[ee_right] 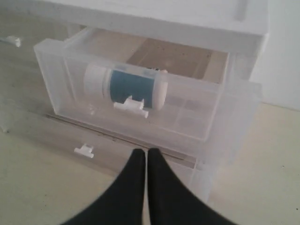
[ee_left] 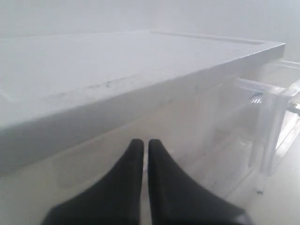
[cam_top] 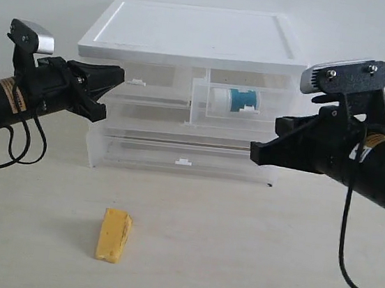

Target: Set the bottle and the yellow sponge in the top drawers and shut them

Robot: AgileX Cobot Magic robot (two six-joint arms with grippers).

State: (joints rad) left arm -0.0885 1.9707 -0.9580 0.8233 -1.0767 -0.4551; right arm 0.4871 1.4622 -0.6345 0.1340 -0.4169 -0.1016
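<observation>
We see the bottle point(ee_right: 124, 89) inside the open top drawer point(ee_right: 197, 117); left gripper point(ee_left: 142, 142) and right gripper point(ee_right: 142, 151) both closed, empty.

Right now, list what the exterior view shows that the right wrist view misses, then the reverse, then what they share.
Exterior only: the yellow sponge lying on the table, and the left pincer by the cabinet's left side. Right wrist only: the top drawer's bare floor behind the bottle. Both: the bottle on its side in that pulled-out top drawer.
</observation>
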